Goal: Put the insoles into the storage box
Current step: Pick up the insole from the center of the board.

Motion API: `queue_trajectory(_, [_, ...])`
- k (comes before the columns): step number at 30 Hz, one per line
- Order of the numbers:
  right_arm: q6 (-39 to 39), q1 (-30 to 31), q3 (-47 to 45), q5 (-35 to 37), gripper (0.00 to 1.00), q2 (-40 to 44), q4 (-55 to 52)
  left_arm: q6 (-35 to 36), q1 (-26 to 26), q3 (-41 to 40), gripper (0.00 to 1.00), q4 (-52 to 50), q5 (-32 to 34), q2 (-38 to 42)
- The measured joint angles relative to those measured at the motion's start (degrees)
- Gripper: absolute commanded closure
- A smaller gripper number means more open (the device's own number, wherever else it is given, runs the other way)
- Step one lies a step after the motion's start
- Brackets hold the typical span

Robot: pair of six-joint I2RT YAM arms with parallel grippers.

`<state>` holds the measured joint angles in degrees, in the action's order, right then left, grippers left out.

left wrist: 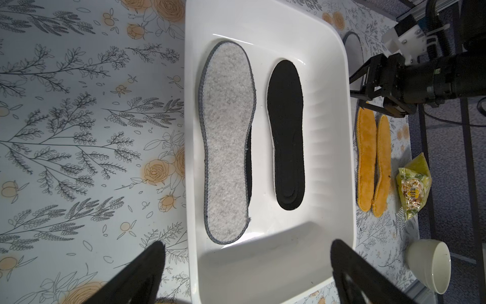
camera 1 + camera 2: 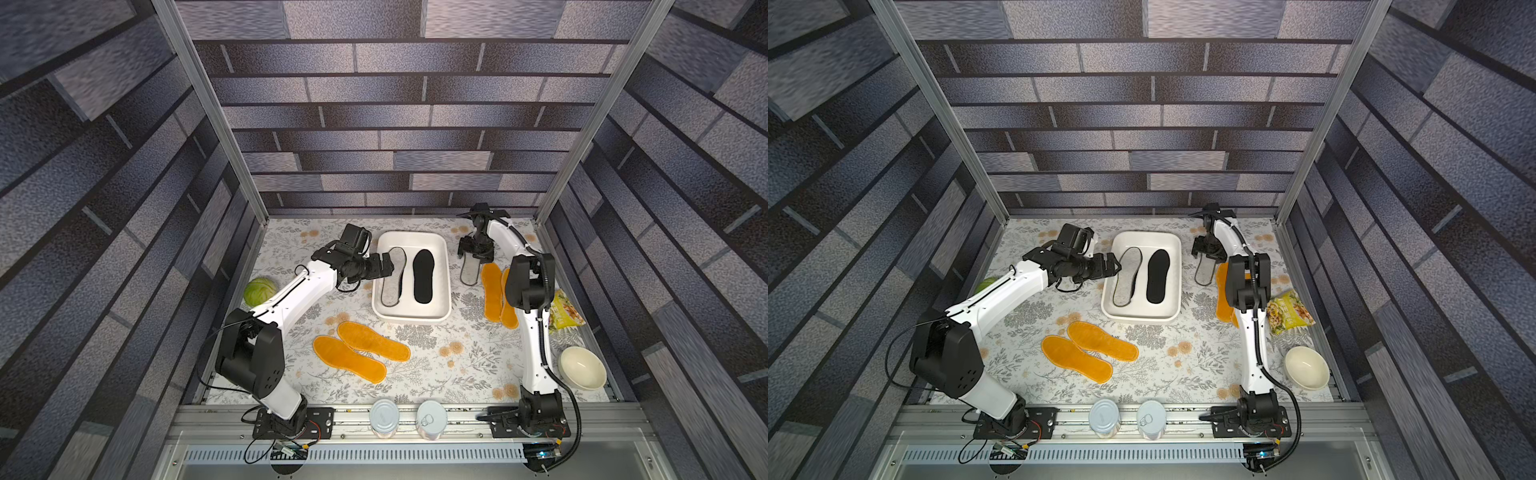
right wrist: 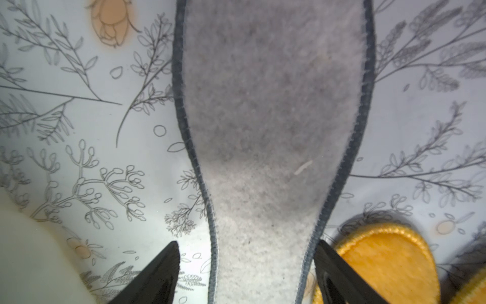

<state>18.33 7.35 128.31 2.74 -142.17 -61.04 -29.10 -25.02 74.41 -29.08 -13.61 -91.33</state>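
right claw (image 3: 246, 244) is spread astride the grey insole (image 3: 273, 105), nothing gripped; the adjacent orange insole (image 3: 381, 263) could be caught too. left claw (image 1: 247, 243) is held wide, empty.

Light: bright, even, from overhead.
Glare: small white highlights on the storage box (image 1: 263, 34) floor.
Shadow: soft, across the grey insole (image 3: 273, 92), right wrist view.
Focus: right wrist view soft; top views stretched at edges.
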Motion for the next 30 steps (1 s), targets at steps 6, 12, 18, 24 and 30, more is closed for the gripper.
queue_trajectory(6, [-0.2, 0.0, -1.3, 1.4, 0.20, 0.0, -0.2, -0.2, 0.0, 0.0, 0.00, 0.0, -0.2, 0.0])
queue_trajectory(12, [-0.2, 0.0, -3.4, 2.3, 0.22, 0.9, 0.0, -0.2, 0.0, 0.0, 0.00, 0.2, -0.3, 0.0])
queue_trajectory(18, [0.0, 0.0, -3.6, 2.3, 0.26, 1.0, 0.1, -0.2, 0.0, 0.0, 0.00, 0.4, -0.6, 0.0])
queue_trajectory(24, [0.0, 0.0, -2.6, 2.3, 0.29, 0.6, -0.4, -0.5, 0.0, 0.0, 0.00, 0.6, -0.6, 0.0])
queue_trajectory(30, [0.5, 0.0, 0.2, 3.0, 0.33, -0.9, -1.4, -0.6, 0.0, 0.0, 0.00, 1.3, -0.6, 0.0])
